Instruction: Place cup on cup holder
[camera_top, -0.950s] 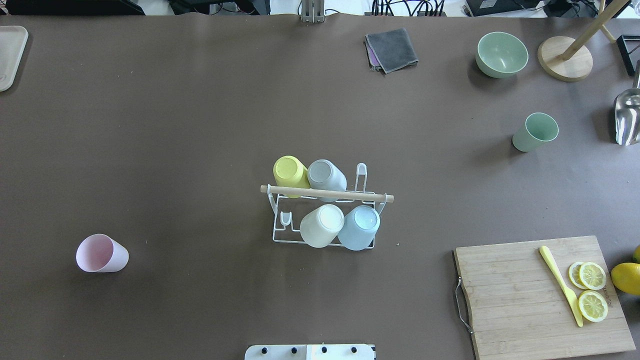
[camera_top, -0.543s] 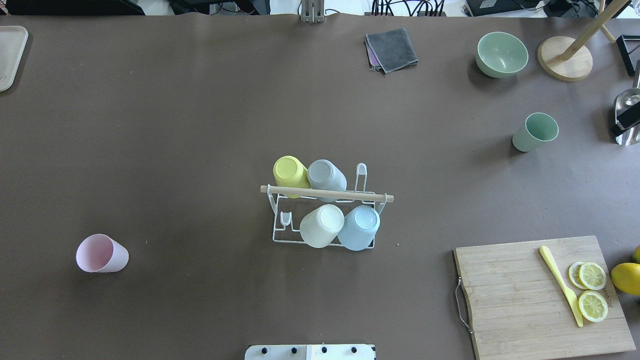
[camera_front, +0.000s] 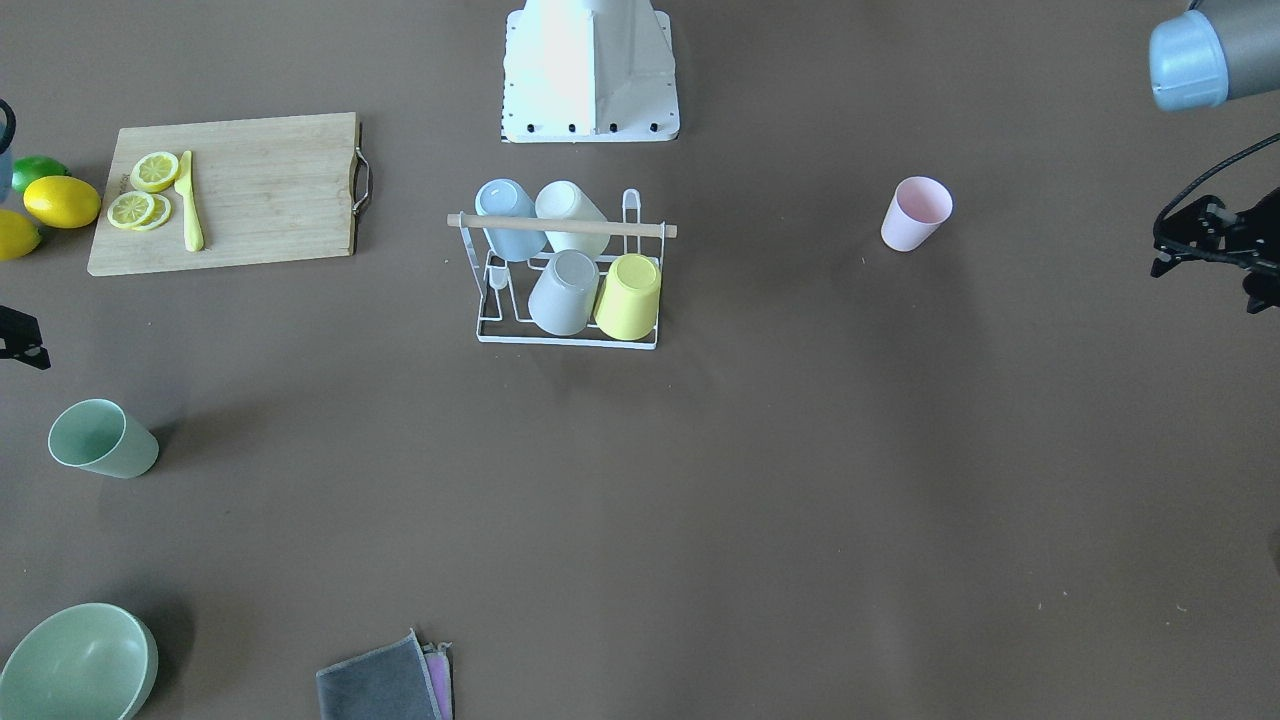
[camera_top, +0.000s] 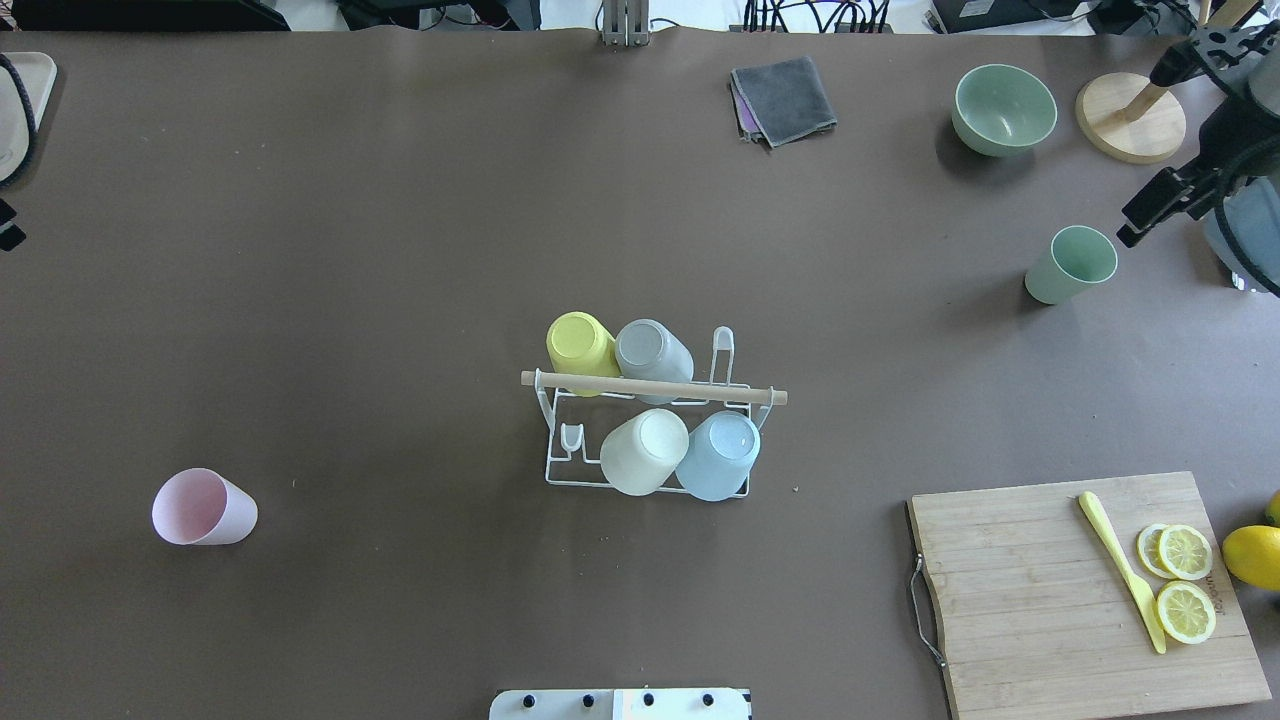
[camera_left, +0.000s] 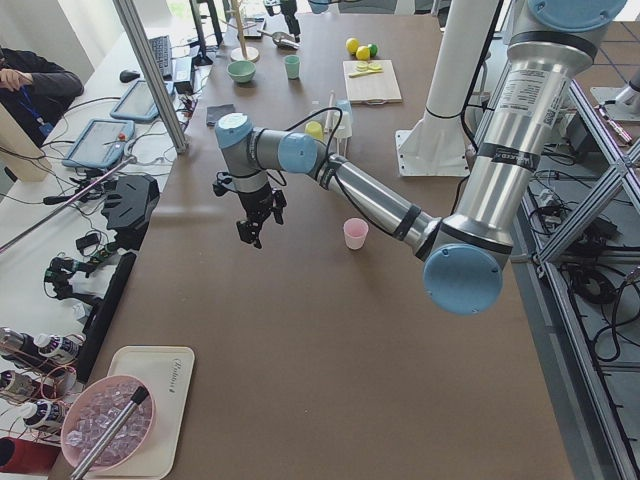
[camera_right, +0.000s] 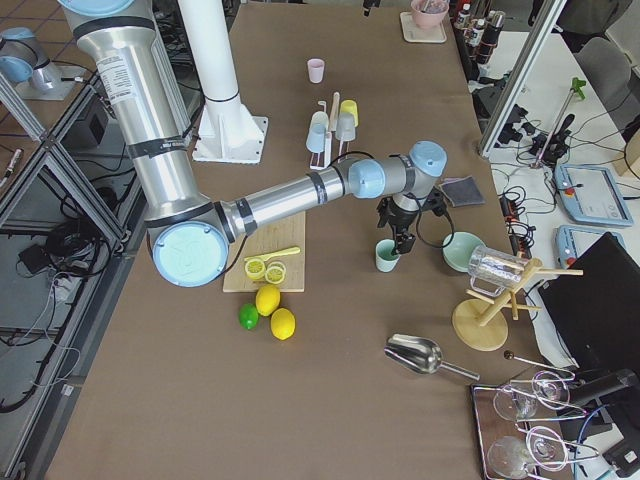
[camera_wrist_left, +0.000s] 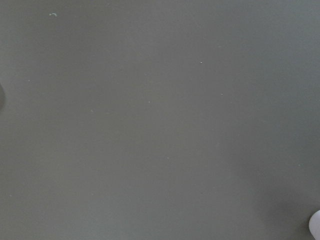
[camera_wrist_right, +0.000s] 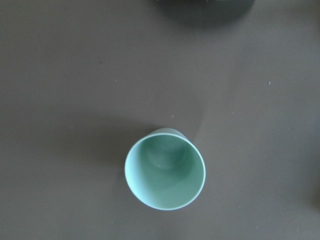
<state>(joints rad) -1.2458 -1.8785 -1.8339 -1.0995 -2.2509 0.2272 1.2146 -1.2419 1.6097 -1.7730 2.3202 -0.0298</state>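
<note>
The white wire cup holder (camera_top: 655, 388) with a wooden rod stands mid-table and bears yellow, grey, cream and blue cups upside down; it also shows in the front view (camera_front: 560, 228). A green cup (camera_top: 1070, 265) stands upright at the right and shows in the right wrist view (camera_wrist_right: 165, 175). A pink cup (camera_top: 203, 507) stands at the left. My right gripper (camera_right: 401, 238) hangs above the green cup, apart from it. My left gripper (camera_left: 250, 228) hangs over bare table, far from the pink cup (camera_left: 355, 233). Both are open.
A cutting board (camera_top: 1050, 600) with lemon slices and a yellow knife lies at the front right, with lemons beside it. A green bowl (camera_top: 1003, 108), a grey cloth (camera_top: 783, 98) and a wooden stand (camera_top: 1130, 118) sit along the far edge. A tray (camera_top: 20, 100) lies far left.
My right arm has come in from the right edge to above the green cup and now covers the metal scoop. My left arm has appeared at the left edge.
</note>
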